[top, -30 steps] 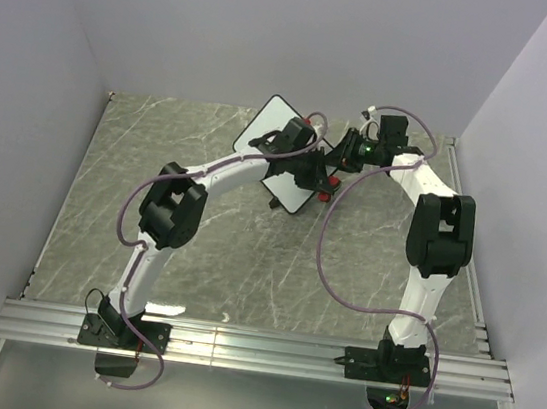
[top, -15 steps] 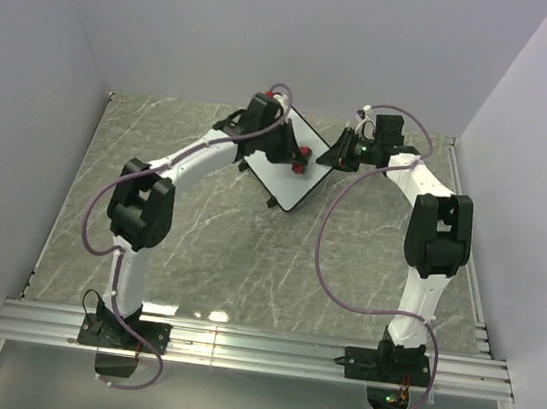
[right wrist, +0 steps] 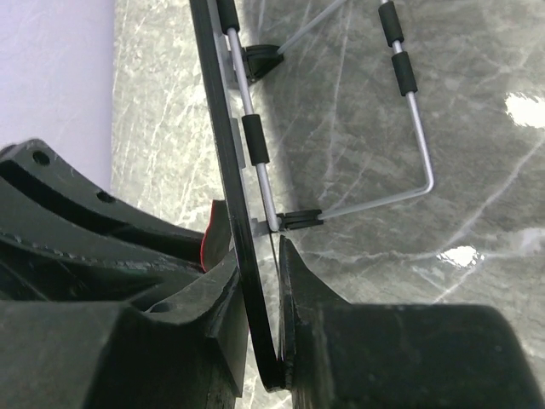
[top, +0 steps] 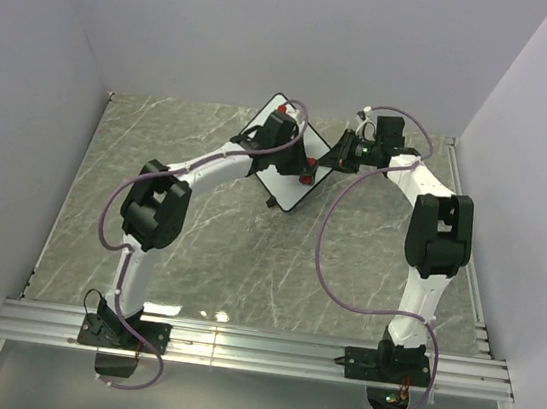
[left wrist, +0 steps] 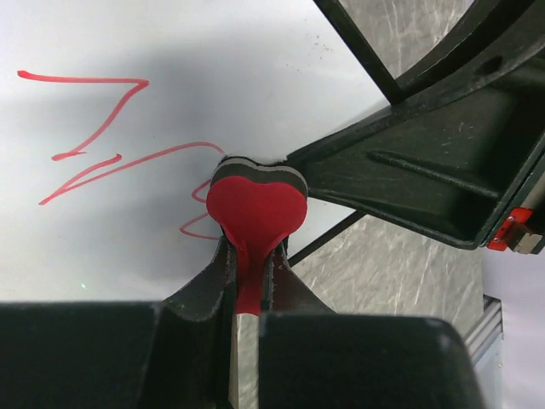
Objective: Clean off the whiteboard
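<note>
The whiteboard (top: pixel 263 129) stands tilted at the back middle of the table. In the left wrist view its white face (left wrist: pixel 255 77) carries red scribbles (left wrist: pixel 94 145). My left gripper (top: pixel 297 165) is shut on the red-black eraser (left wrist: pixel 255 209), which presses on the board next to the scribbles. My right gripper (top: pixel 341 156) is shut on the board's black frame edge (right wrist: pixel 232 187) at its right side, and its dark body shows in the left wrist view (left wrist: pixel 426 170). The eraser's red edge peeks out behind the board (right wrist: pixel 205 243).
The board's wire stand (right wrist: pixel 417 128) with black sleeves rests on the grey marble table (top: pixel 217 248) behind the board. Grey walls close in the back and both sides. A metal rail (top: pixel 255 348) runs along the near edge by the arm bases.
My left gripper with the eraser swept across the board, from its lower right up to about its middle, then back toward the lower right. My right gripper stayed holding the board's edge.
</note>
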Robot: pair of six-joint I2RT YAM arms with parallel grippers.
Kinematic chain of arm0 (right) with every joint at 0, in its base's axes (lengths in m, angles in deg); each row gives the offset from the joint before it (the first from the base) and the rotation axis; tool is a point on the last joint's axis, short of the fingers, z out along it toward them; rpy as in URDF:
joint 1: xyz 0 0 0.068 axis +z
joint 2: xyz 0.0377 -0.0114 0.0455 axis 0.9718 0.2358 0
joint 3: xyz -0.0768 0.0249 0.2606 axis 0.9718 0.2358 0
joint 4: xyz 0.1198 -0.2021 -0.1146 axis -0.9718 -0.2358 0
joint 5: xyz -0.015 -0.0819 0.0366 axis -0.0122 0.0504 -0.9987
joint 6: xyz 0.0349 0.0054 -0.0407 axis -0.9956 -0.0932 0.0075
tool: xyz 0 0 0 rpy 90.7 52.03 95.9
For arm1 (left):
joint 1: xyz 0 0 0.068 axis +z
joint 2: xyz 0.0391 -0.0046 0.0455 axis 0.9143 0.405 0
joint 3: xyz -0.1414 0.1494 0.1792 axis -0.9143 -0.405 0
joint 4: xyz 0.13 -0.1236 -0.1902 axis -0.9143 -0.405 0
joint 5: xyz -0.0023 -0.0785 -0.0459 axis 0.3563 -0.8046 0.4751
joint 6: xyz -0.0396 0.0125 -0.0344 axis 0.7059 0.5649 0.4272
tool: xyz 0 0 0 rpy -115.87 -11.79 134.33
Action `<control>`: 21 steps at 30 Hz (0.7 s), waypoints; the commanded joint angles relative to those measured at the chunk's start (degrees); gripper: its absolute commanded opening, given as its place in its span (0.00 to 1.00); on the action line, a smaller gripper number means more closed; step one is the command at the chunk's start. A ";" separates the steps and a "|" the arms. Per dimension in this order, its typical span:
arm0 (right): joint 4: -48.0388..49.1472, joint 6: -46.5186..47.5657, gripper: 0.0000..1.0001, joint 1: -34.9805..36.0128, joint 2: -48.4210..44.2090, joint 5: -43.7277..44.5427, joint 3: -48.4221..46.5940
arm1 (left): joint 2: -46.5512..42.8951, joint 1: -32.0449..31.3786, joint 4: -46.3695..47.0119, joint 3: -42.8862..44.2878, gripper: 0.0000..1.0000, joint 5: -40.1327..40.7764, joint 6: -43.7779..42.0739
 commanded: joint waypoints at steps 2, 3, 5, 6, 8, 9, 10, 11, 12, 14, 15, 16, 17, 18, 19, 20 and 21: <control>-7.66 -1.08 0.00 -0.26 0.21 2.96 3.95 | 2.60 -1.23 2.57 3.50 0.00 1.48 -1.14; -7.57 -1.08 0.00 -0.34 0.12 2.87 4.22 | 3.21 -1.23 2.22 4.38 0.00 1.48 -1.32; -7.65 -0.90 0.00 -0.35 0.03 2.70 4.66 | 4.71 -1.23 2.13 4.74 0.00 1.83 -1.67; -7.74 -0.73 0.00 -0.35 -0.05 2.70 4.83 | 5.24 -1.23 1.87 4.91 0.00 2.36 -1.76; -7.83 -0.55 0.00 -0.35 -0.14 2.61 5.10 | 6.91 -0.96 1.16 5.09 0.00 3.24 -2.02; -7.92 -0.46 0.00 -0.26 -0.23 2.35 5.19 | 7.35 -0.79 1.16 4.57 0.00 4.11 -2.19; -7.92 -0.46 0.00 -0.26 -0.32 2.17 5.19 | 7.79 -0.53 1.16 4.21 0.00 4.81 -2.37; -7.92 -0.46 0.00 -0.26 -0.23 1.99 5.19 | 7.97 -0.26 1.34 3.77 0.00 5.52 -2.63; -8.00 -0.46 0.00 -0.34 -0.23 1.82 5.19 | 8.14 0.70 1.34 2.90 0.00 7.18 -2.72; -8.27 -0.38 0.00 -0.35 -0.23 1.64 5.01 | 8.23 2.63 0.82 2.02 0.00 8.68 -2.81; -8.44 -0.20 0.00 -0.26 -0.23 1.64 4.92 | 8.23 3.34 0.55 0.97 0.00 9.39 -2.72; -8.53 -0.11 0.00 -0.34 -0.23 1.73 4.75 | 8.14 4.21 0.29 0.52 0.00 10.52 -2.64; -8.71 -0.11 0.00 -0.26 -0.23 1.64 4.83 | 8.14 5.70 0.02 0.08 0.00 11.14 -2.55; -8.71 -0.11 0.00 -0.26 -0.32 1.73 4.84 | 8.14 6.41 -0.59 -0.71 0.00 11.76 -2.63; -8.71 -0.11 0.00 -0.34 -0.14 1.64 4.75 | 8.32 6.94 -1.29 -0.80 0.00 12.46 -2.81; -8.53 -0.11 0.00 -0.34 -0.14 1.64 4.83 | 8.49 8.17 -1.91 -0.71 0.00 12.47 -2.90; -8.53 -0.29 0.00 -0.35 -0.14 1.55 4.75 | 8.84 8.61 -2.87 -0.45 0.00 14.21 -2.90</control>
